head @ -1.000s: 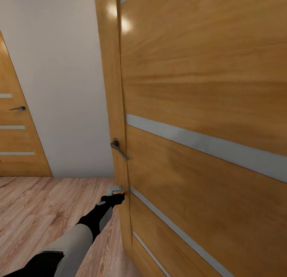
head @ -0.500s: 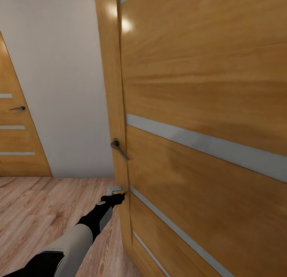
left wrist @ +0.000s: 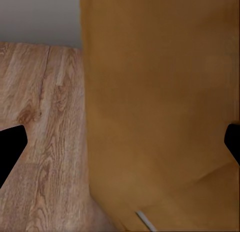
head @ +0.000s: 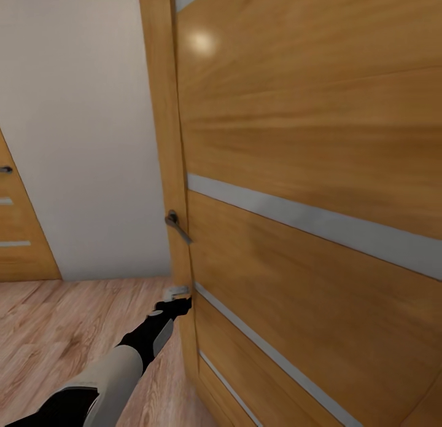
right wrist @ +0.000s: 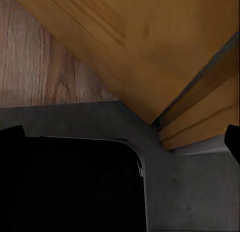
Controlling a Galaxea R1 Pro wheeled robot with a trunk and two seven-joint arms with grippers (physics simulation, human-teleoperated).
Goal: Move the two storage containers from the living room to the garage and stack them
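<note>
Wood-panelled door [head: 294, 169] is standing directly ahead, its handle [head: 178, 226] lying above and just beyond the left hand [head: 182, 299], whose tips are sitting against the door's edge. The left arm is the nearer one; the right hand's spread cannot be judged. In the left wrist view the fingers are spread wide, gripping nothing. No containers are appearing; the robot is standing on the plank floor [head: 55, 329]. Since half a second ago, the whole view is shifting rightward, so the camera is turning.

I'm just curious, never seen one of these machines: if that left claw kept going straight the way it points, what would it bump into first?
Most likely the wooden door: the left claw points at its edge below the handle, seemingly almost touching, though depth is hard to judge.
</note>
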